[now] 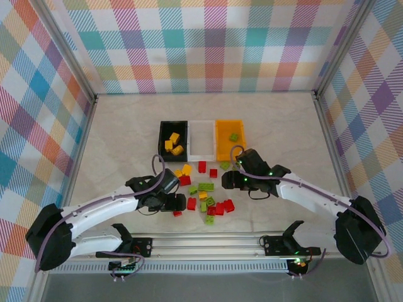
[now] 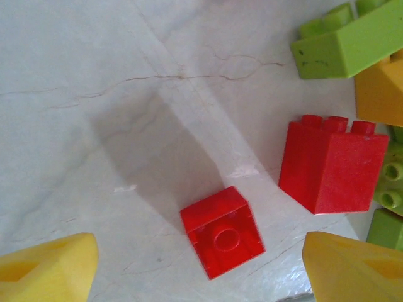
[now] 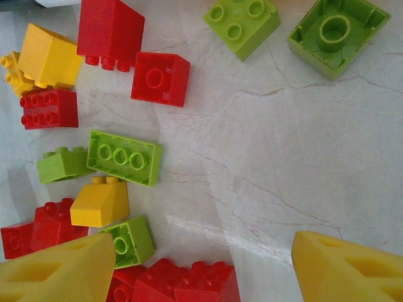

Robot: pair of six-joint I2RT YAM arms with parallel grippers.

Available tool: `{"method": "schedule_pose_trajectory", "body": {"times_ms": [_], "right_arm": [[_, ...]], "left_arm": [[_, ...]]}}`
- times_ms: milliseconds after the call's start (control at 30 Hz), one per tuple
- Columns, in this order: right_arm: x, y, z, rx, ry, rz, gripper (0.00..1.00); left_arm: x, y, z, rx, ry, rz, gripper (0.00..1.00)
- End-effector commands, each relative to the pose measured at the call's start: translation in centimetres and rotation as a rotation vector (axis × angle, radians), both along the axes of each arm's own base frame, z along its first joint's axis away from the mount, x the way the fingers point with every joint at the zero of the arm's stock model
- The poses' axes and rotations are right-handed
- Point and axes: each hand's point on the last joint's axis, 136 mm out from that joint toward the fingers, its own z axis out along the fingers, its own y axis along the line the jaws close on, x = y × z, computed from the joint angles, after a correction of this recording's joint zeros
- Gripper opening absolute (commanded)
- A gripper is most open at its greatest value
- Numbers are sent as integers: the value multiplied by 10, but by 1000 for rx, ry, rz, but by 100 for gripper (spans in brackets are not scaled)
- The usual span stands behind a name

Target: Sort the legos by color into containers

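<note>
Red, yellow and lime legos (image 1: 203, 192) lie scattered in front of three containers: a black bin (image 1: 161, 139) holding yellow bricks, a white bin (image 1: 201, 154), and an orange bin (image 1: 221, 141) with one green brick. My left gripper (image 1: 173, 204) is open at the pile's left edge. In the left wrist view a small red brick (image 2: 221, 231) lies on the table between the open gripper's (image 2: 200, 267) yellow fingertips (image 2: 47, 270), untouched. A taller red brick (image 2: 330, 163) stands to its right. My right gripper (image 3: 201, 270) (image 1: 232, 182) is open over bare table, red bricks (image 3: 182, 283) by its left fingertip.
The table is pale marble, fenced by checkered walls (image 1: 44, 126) on three sides. A metal rail (image 1: 208, 242) with both arm bases runs along the near edge. Two lime bricks (image 3: 286, 25) lie apart from the pile, toward the orange bin.
</note>
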Motion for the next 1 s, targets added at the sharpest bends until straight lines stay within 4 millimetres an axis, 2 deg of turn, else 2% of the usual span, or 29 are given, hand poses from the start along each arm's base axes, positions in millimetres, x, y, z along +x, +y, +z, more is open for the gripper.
{"method": "schedule_pose_trajectory", "body": {"times_ms": [0, 100, 300, 433, 567, 633, 767, 867, 967], "right_arm": [[-1, -8, 3, -15, -11, -23, 75], [-1, -12, 5, -23, -21, -27, 75], [-1, -14, 5, -29, -29, -32, 75], [-1, -14, 4, -29, -30, -33, 75], [0, -14, 3, -36, -32, -34, 75], [1, -14, 4, -35, -35, -37, 75], [3, -14, 5, -31, -40, -47, 75], [4, -14, 5, -27, -42, -51, 75], [4, -14, 6, -25, -44, -51, 75]], "left_arm": [[0, -23, -3, -49, 19, -35, 83], [-5, -26, -12, 9, 42, -88, 80], [-13, -13, -34, 124, 88, -134, 70], [-11, -16, -37, 121, 90, -132, 56], [-11, -13, -34, 127, 78, -122, 46], [-9, -12, -29, 121, 61, -111, 40], [2, -14, -12, 114, 5, -90, 35], [25, -23, 15, 97, -77, -84, 33], [59, -35, 42, 73, -150, -69, 32]]}}
